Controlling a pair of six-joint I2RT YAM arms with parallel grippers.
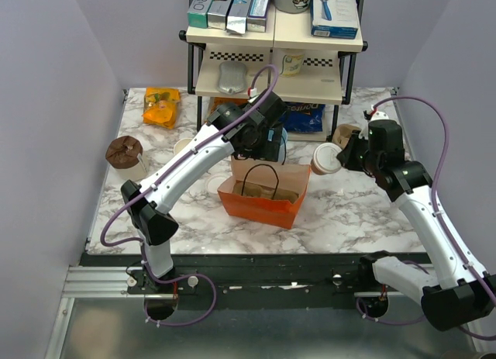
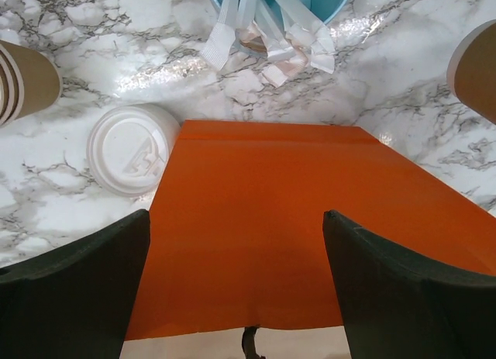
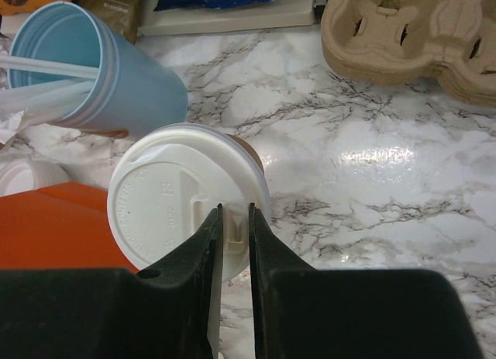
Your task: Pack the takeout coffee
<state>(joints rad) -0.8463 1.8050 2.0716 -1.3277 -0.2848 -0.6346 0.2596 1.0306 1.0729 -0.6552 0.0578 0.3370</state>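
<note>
The takeout coffee [image 1: 325, 159] is a tan paper cup with a white lid [image 3: 167, 200]. My right gripper [image 3: 235, 208] is shut on the lid's rim at its drinking spout and holds the cup tilted above the table, just right of the orange paper bag [image 1: 263, 195]. My right gripper also shows in the top view [image 1: 341, 159]. The bag stands open with black handles; its corner shows in the right wrist view [image 3: 54, 227]. My left gripper [image 2: 236, 215] is open and empty, over the bag's far wall [image 2: 256, 227], and shows in the top view [image 1: 263, 146].
A light-blue cup with white packets [image 3: 101, 80] stands behind the bag. A loose white lid [image 2: 128, 148] and stacked kraft cups [image 2: 23, 80] lie left of the bag. Pulp cup carriers [image 3: 411, 33] sit at the far right. A shelf rack [image 1: 275, 41] stands at the back.
</note>
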